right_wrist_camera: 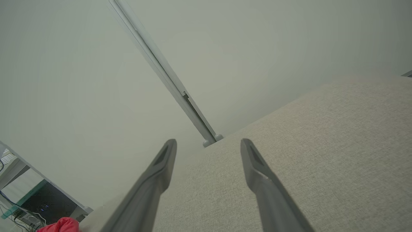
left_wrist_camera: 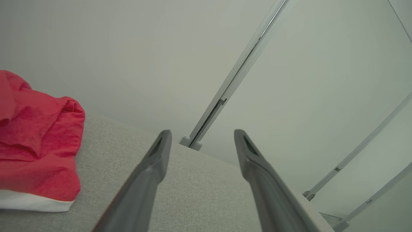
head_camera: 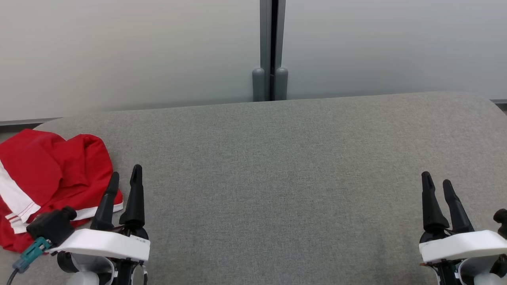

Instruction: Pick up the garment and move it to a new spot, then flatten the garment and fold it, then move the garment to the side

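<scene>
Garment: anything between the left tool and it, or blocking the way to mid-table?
Nothing visible. The left tool, open, sits just right of the red garment, with only air between them. The surface toward the middle is bare.

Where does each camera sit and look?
Head view: on the head, looking down at the grey fabric surface; left end effector and right end effector show.
Left wrist view: on the left wrist, facing the wall; own fingers show.
Right wrist view: on the right wrist, facing the wall; own fingers show.
All share the red garment.
</scene>
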Motion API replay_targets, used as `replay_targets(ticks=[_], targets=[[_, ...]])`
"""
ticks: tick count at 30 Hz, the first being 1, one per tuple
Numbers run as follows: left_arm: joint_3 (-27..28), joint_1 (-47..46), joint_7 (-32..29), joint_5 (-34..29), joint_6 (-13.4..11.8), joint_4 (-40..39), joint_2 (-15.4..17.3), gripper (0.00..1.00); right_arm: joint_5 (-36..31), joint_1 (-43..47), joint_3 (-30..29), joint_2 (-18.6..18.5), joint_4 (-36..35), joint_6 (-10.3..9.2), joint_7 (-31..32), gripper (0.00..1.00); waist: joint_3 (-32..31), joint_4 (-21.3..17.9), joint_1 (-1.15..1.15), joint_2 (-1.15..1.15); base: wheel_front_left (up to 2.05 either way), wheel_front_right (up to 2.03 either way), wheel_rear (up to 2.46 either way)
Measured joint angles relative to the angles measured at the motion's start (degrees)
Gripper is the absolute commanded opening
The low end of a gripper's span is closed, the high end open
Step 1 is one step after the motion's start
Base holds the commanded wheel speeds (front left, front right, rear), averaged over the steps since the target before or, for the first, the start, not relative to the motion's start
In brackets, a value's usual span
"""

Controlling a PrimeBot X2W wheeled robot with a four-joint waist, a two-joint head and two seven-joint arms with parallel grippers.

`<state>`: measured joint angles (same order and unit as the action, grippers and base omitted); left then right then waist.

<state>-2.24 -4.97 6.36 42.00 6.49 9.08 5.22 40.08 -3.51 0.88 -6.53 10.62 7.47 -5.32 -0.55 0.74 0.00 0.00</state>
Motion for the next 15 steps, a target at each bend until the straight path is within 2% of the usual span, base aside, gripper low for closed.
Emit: replay_targets(ticks=[15], targets=[[-1.35,1.34,2.3,-12.54,-1.01,1.9,0.75,1.0,-10.61,1.03,1.44,0.07,1.05,0.01,-1.2,1.0,-0.24,0.26,0.0,0.0,0.0,0.0,0.0]])
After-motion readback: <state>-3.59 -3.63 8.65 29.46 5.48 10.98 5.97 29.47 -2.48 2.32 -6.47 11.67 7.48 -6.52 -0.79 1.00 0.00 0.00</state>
